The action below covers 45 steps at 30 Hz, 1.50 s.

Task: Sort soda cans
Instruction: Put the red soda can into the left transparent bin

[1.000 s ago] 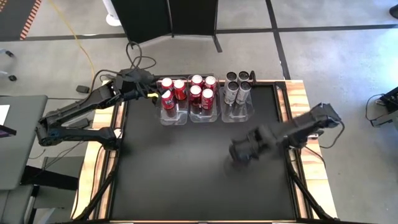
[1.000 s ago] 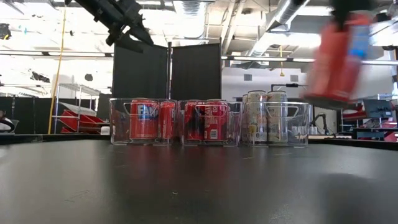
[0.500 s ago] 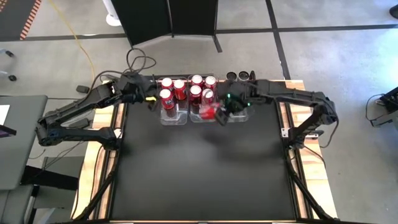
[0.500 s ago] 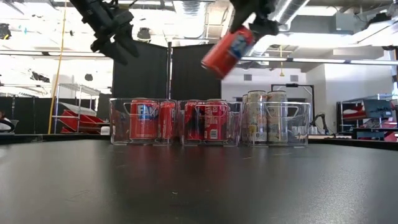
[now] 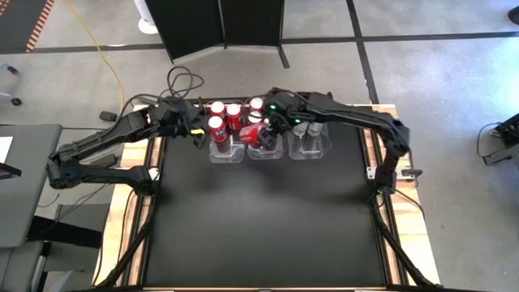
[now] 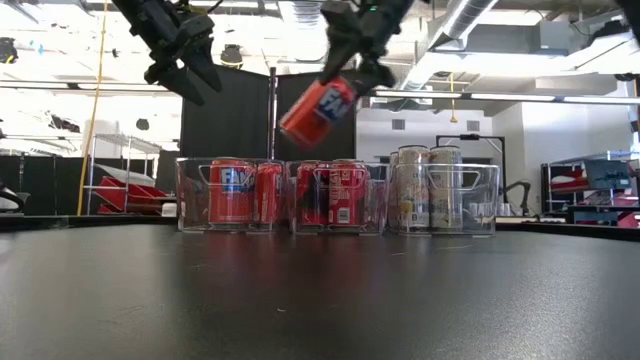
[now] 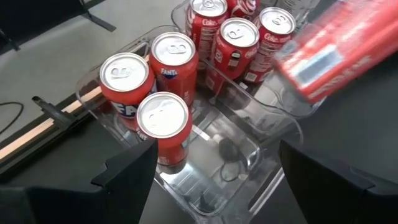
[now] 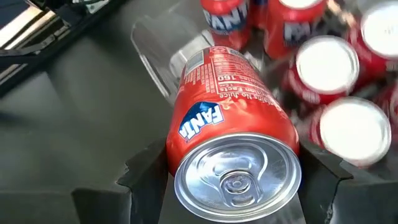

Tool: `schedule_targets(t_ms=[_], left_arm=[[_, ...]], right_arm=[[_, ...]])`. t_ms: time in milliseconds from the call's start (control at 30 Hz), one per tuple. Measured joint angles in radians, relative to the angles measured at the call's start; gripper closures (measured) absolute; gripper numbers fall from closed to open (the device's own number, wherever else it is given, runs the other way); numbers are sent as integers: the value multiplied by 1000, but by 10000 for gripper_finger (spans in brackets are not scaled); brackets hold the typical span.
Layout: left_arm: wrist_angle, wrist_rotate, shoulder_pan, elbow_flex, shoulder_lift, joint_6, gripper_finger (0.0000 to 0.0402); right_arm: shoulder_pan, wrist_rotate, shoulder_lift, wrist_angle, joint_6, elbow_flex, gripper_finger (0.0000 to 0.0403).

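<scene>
My right gripper (image 6: 352, 58) is shut on a red Fanta can (image 6: 318, 106) and carries it tilted above the bins, over the gap between the left and middle ones (image 5: 258, 133). The left clear bin (image 7: 245, 165) holds three red Fanta cans (image 7: 163, 121) standing upright at its far end. In the middle bin (image 5: 266, 150) stand several red cans. The right bin (image 5: 310, 146) holds silver-grey cans (image 6: 428, 195). My left gripper (image 7: 217, 180) hangs open above the left bin's left side (image 5: 197, 130) and touches nothing. My right gripper pinches the Fanta can between its two fingers (image 8: 146, 171), one on each side of the can's wall near the silver top end (image 8: 236, 177). The fingers come from above, slanting. The can is lifted clear and tilted, its bottom end (image 6: 292, 124) pointing down toward the left bin.
The three bins stand side by side along the table's far edge. The black tabletop (image 5: 259, 219) spreads out in front of them. A cable (image 5: 182, 81) runs off the far left corner, and a dark screen (image 6: 270, 115) stands behind the table.
My right gripper has carried the Fanta can from low over the table's right side up and toward the far left, ending above the left and middle bins. The can has tipped from nearly upright to a steep slant.
</scene>
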Motion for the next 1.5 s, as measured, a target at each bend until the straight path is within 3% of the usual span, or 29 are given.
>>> schedule_targets(t_ms=[267,500,767,1033,1167,1500], left_arm=[[0,0,-37,-1,0,-16,74],[1,-2,-43,-1,0,-21,74],[1,-3,-43,-1,0,-38,74],[6,-8,-43,-1,0,-39,74],[5,-8,-43,-1,0,-49,74],[5,-11,-60,-1,0,-85,74]], right_arm=[[-1,-7,217,-140,-178,308,127],[-10,9,376,-167,-283,453,127],[-17,64,460,-165,-267,457,127],[-12,67,474,-131,-262,456,127],[-14,120,474,-118,-255,456,123],[-21,135,474,-80,-256,455,55]])
